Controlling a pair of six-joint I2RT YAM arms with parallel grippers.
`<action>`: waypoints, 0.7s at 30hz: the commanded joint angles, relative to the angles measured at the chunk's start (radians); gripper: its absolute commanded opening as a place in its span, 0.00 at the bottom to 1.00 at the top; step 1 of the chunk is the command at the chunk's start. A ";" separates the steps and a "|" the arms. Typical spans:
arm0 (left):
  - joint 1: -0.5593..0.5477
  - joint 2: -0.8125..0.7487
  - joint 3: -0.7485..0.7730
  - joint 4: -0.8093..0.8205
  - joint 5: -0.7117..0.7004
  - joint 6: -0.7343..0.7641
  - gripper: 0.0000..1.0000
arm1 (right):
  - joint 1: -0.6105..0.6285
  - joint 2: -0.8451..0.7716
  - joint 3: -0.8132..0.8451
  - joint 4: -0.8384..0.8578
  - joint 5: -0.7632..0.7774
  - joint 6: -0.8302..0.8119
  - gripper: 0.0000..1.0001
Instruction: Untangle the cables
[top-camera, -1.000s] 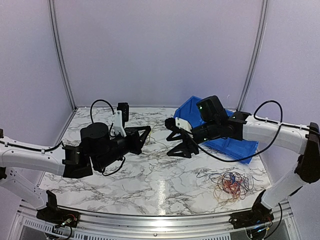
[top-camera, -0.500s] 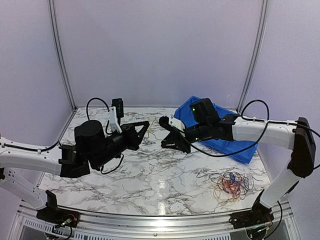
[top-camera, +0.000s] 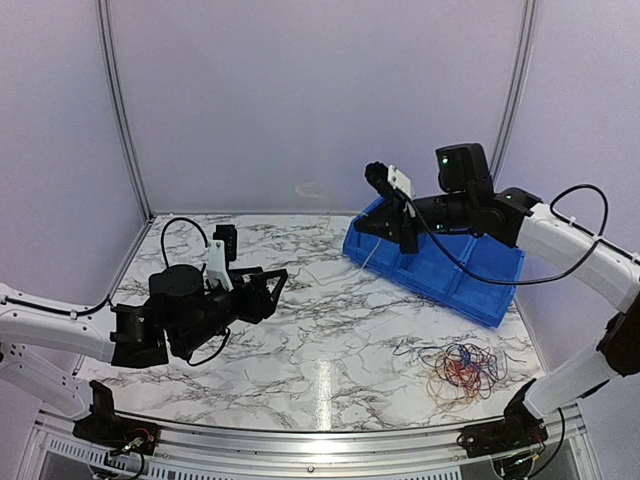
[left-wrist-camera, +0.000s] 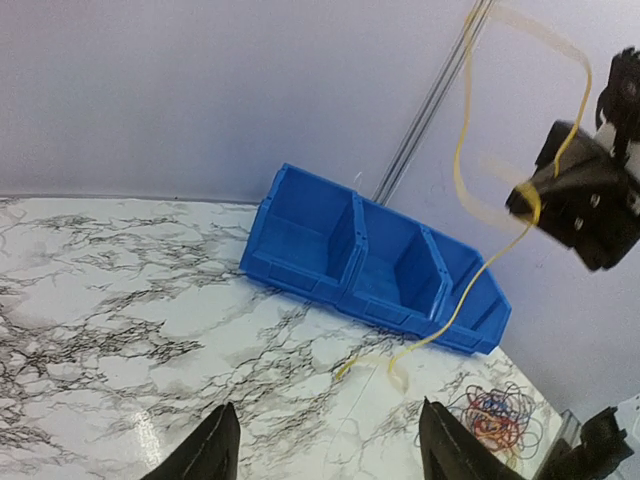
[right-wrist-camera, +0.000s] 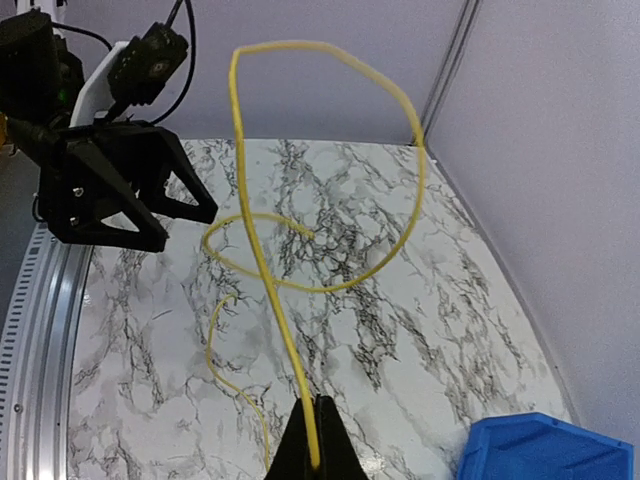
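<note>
Pinching yellow cable (right-wrist-camera: 300, 44) in right tool (right-wrist-camera: 312, 462); faint, blurred overhead.

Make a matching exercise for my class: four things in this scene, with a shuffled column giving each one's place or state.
Things:
1. yellow cable
2. tangle
3. bin
4. left fingers

Place or state:
A. open, holding nothing
B. lying on the table, near right
C. hanging from the shut right fingers
D. blue, further back on the right

Pairs: 1-C, 2-B, 3-D, 4-A
</note>
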 joint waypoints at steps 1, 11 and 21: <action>0.002 -0.049 0.020 -0.135 -0.008 0.133 0.65 | -0.047 -0.028 0.070 -0.102 0.068 -0.047 0.00; 0.041 0.066 0.239 -0.290 -0.063 0.406 0.98 | -0.136 0.051 0.154 -0.071 0.226 -0.053 0.00; 0.341 0.185 0.377 -0.284 0.221 0.230 0.99 | -0.200 0.202 0.223 -0.006 0.423 -0.027 0.00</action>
